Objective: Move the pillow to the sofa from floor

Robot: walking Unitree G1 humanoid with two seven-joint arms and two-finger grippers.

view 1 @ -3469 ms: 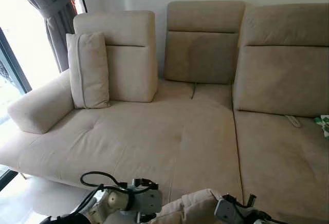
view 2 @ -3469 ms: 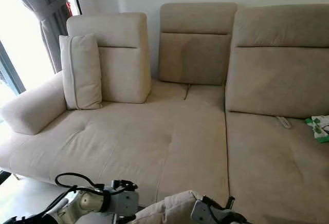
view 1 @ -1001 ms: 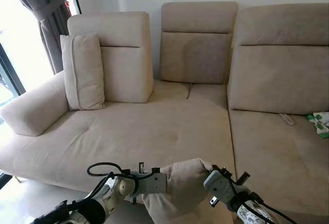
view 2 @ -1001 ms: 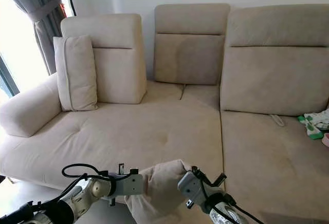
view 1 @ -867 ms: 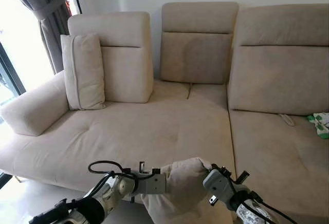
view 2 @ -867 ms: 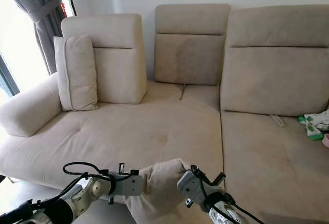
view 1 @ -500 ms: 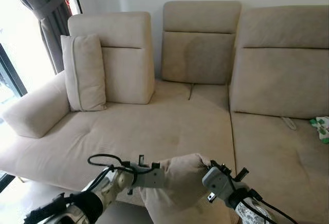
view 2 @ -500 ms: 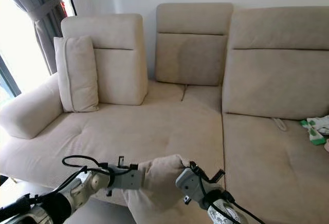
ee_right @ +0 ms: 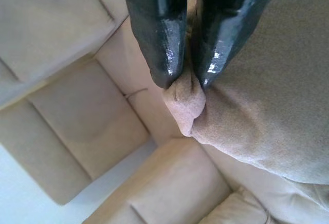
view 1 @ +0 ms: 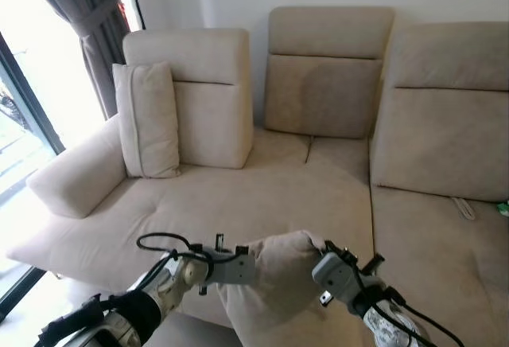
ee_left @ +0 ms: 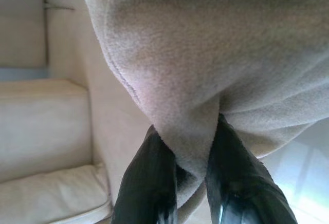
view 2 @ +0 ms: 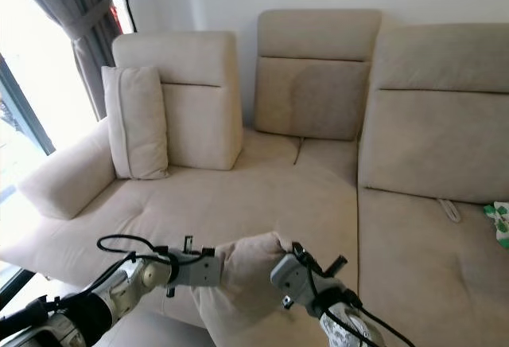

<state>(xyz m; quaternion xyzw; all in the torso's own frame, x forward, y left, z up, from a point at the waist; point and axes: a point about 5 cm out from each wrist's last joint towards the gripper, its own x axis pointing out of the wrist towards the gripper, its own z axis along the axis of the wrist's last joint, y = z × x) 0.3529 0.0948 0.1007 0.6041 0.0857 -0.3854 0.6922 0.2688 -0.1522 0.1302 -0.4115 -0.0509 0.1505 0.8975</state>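
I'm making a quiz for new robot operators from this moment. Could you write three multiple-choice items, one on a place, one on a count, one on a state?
1. Where is the carried pillow?
A. On the floor
B. Held up before the sofa's front edge
C. Against a backrest

2. How many pillows stand upright on the sofa seat?
A. One
B. Two
C. Three

3. How is the carried pillow held?
A. Left end effector alone
B. Right end effector alone
C. Both pinch its fabric

Answers: 1 B, it hangs between the arms at the seat edge. 2 A, the upright pillow is the single one. 3 C, each wrist view shows fabric between the fingers.
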